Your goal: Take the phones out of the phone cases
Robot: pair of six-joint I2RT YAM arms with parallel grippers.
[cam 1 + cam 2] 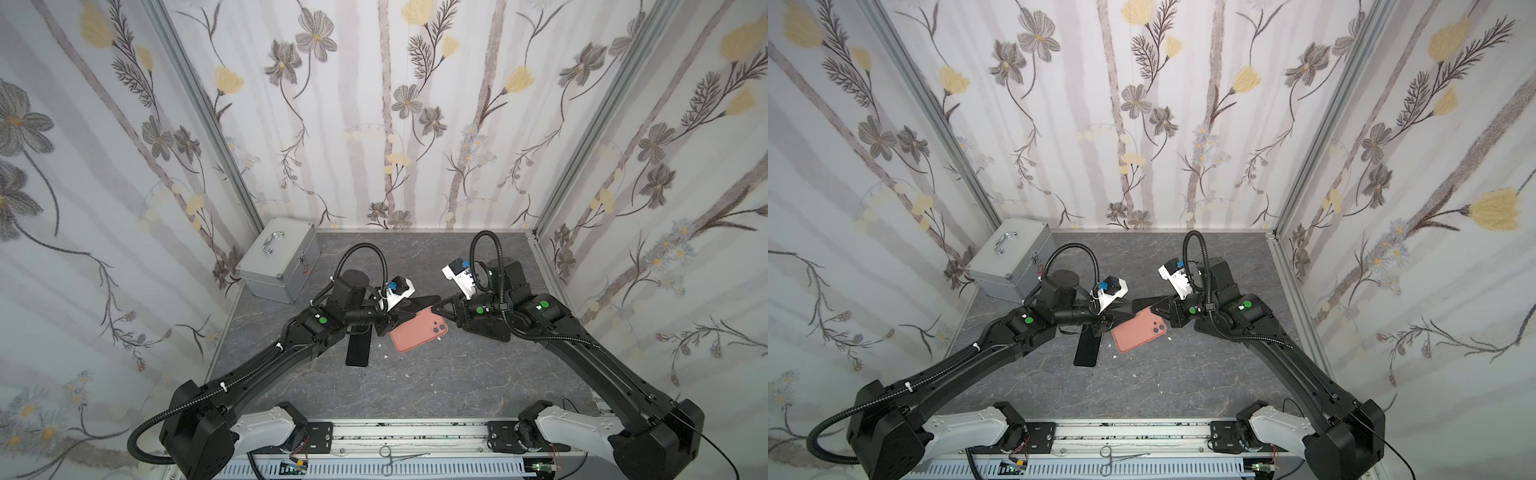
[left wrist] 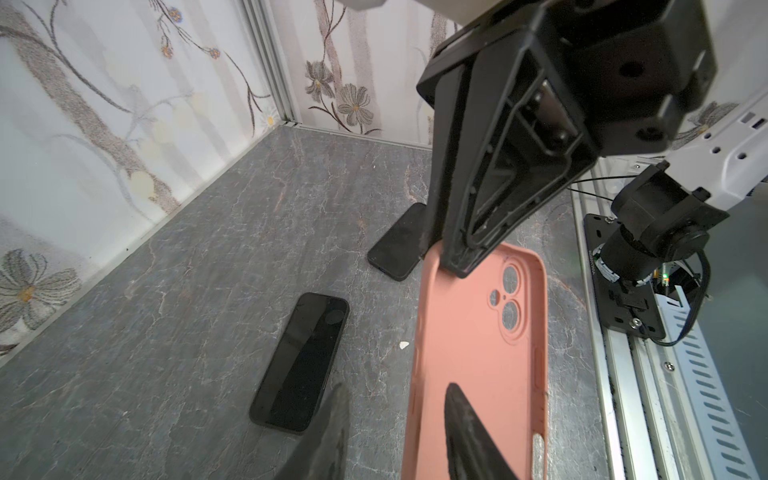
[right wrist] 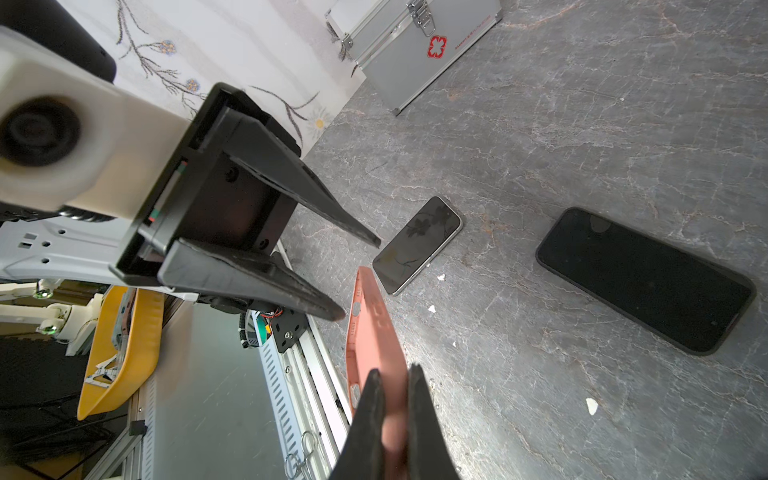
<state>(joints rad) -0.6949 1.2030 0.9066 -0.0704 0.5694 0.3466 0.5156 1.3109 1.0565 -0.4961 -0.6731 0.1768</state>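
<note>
While the right gripper [image 1: 434, 309] pinches the camera end of the empty pink phone case [image 1: 417, 332], holding it above the grey table [image 1: 457, 374], the left gripper [image 3: 359, 278] stands part open at the case's other end, not closed on it. A black phone [image 1: 358, 349] lies flat on the table under the left arm.

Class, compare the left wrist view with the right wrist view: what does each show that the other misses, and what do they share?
Only the left wrist view: the flat face of the phone case with its camera cutouts, and the whole right tool. Only the right wrist view: the silver box, a yellow tray beyond the table, and the whole left tool, open. Both: the phone case shut in the right tool, and two dark phones lying bare on the table.
</note>
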